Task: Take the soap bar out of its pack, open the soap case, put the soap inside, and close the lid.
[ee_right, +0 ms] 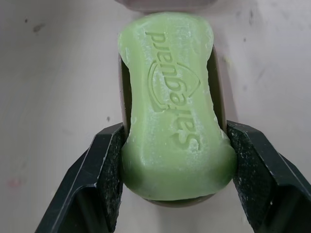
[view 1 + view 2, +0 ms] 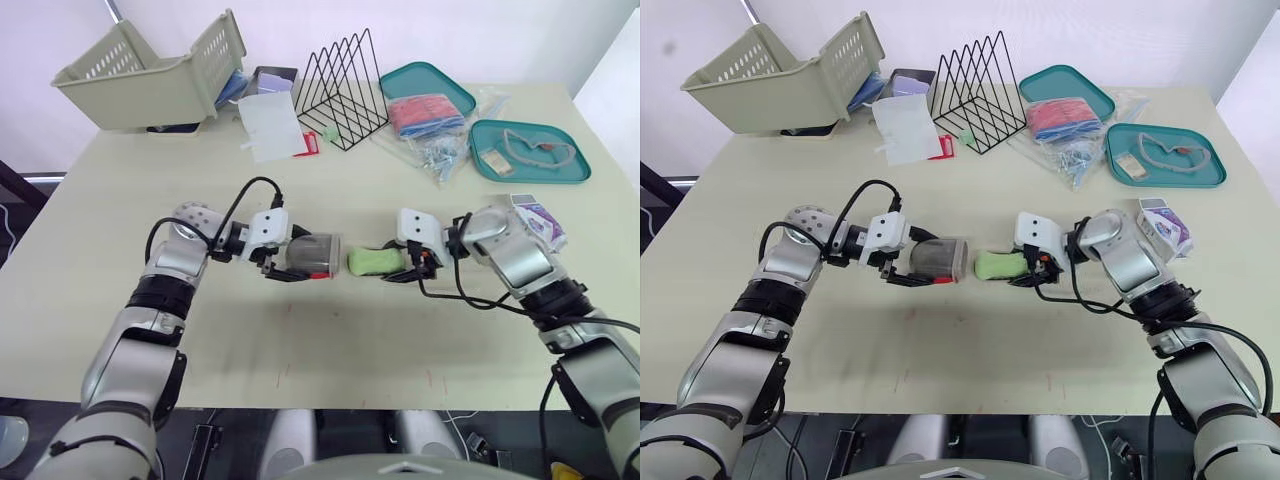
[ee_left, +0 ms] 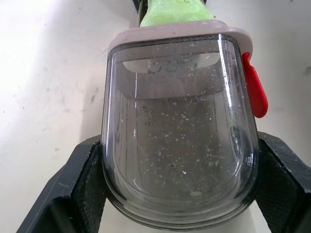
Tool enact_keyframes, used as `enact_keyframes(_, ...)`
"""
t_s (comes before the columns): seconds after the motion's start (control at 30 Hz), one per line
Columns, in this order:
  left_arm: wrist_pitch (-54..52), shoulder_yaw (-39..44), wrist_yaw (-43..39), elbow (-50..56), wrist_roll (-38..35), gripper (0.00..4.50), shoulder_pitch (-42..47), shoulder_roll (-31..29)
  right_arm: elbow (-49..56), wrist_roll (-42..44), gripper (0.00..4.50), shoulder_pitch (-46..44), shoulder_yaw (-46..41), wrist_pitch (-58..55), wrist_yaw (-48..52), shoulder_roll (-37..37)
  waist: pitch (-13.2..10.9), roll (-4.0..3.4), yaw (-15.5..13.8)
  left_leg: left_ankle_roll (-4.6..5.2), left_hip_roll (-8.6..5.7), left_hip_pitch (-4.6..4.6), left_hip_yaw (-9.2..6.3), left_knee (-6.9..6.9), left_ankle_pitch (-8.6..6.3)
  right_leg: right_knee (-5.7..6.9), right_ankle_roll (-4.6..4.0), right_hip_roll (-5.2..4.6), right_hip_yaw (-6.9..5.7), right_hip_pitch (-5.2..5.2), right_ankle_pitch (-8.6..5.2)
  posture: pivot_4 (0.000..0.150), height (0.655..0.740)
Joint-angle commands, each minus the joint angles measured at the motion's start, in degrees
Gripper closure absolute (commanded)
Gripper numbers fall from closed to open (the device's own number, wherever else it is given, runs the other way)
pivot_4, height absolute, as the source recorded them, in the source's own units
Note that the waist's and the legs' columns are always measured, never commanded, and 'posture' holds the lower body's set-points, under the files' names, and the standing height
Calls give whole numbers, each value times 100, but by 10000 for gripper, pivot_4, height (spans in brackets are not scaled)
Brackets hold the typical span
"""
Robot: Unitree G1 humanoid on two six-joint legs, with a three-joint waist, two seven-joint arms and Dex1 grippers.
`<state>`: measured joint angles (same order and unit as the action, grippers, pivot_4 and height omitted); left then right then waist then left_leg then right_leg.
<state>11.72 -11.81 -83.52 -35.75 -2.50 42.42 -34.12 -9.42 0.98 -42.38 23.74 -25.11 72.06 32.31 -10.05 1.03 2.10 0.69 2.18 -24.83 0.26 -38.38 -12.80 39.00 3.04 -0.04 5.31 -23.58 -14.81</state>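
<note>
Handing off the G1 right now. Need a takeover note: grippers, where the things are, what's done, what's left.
Left gripper: shut on the clear soap case, held on its side with its mouth toward the soap.
Right gripper: shut on the green soap bar, pointed end-on at the case mouth and just short of it.
Soap pack: lying on the table beside the right arm.
Done: soap is out of its pack; the case mouth looks open.
Left: slide the soap into the case, release it, then close the lid.
</note>
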Motion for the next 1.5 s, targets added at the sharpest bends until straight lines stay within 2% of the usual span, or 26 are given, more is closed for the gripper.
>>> enact_keyframes(0.03, -44, 44, 37, 209, -128, 10428, 127, 94, 546, 128, 20212, -250, -113, -393, 101, 74, 0, 0, 15, 0, 0, 0, -1, 0, 0, 1, 0, 1, 0, -1, 0, 1500, 7400)
enact_keyframes(0.63, 57, -10, 154, 139, -24, 10428, 350, 494, 681, -62, 20212, -487, 113, -920, -109, -75, 0, 0, 20, 0, 0, 0, -3, 1, 0, 1, 0, 3, -2, 0, 0, 1500, 7400)
enact_keyframes(0.9, 99, -119, 405, 125, 77, 10428, 402, 788, 1194, -314, 20212, -830, 431, -1575, -264, -105, 0, 0, 19, 0, 0, -1, -4, 2, 0, 0, 0, 2, -3, -1, 0, 1500, 7400)
enact_keyframes(1.03, 117, -169, 449, 131, 88, 10428, 383, 836, 1499, -98, 20212, -777, 304, -1981, -327, -190, 0, 0, 19, 0, 0, -2, -5, 2, 0, 0, 0, 2, -3, -1, 0, 1500, 7400)
enact_keyframes(1.1, 129, -183, 448, 125, 87, 10428, 367, 842, 1586, 2, 9904, -729, 204, -2046, -346, -188, 0, 0, 19, 0, 0, -1, -5, 2, 0, 0, 0, 2, -3, -1, 0, 1500, 7400)
enact_keyframes(1.13, 135, -187, 445, 119, 87, 10428, 364, 839, 1612, 34, 6793, -711, 183, -2022, -334, -160, 0, 0, 19, 0, 0, -1, -5, 2, 0, 0, 0, 2, -3, -1, 0, 1500, 7400)
enact_keyframes(1.17, 145, -193, 440, 109, 91, 10428, 361, 833, 1655, 87, 1878, -687, 151, -2040, -307, -121, 0, 0, 17, 0, 0, -2, -5, 2, 0, 0, 0, 2, -3, -1, 0, 1500, 7400)
enact_keyframes(1.2, 161, -201, 438, 92, 97, 10428, 361, 826, 1701, 131, 488, -664, 122, -2061, -284, -83, 0, 0, 15, 0, 0, -2, -6, 2, 0, 0, 0, 2, -3, -1, 0, 1500, 7400)
enact_keyframes(1.5, 247, -188, 426, -28, 133, 10428, 405, 805, 1880, 497, 488, -379, -303, -1862, -159, 659, 0, 0, -1, 0, -1, -4, -8, 2, 0, -3, 0, 2, -6, -1, 0, 1500, 7400)
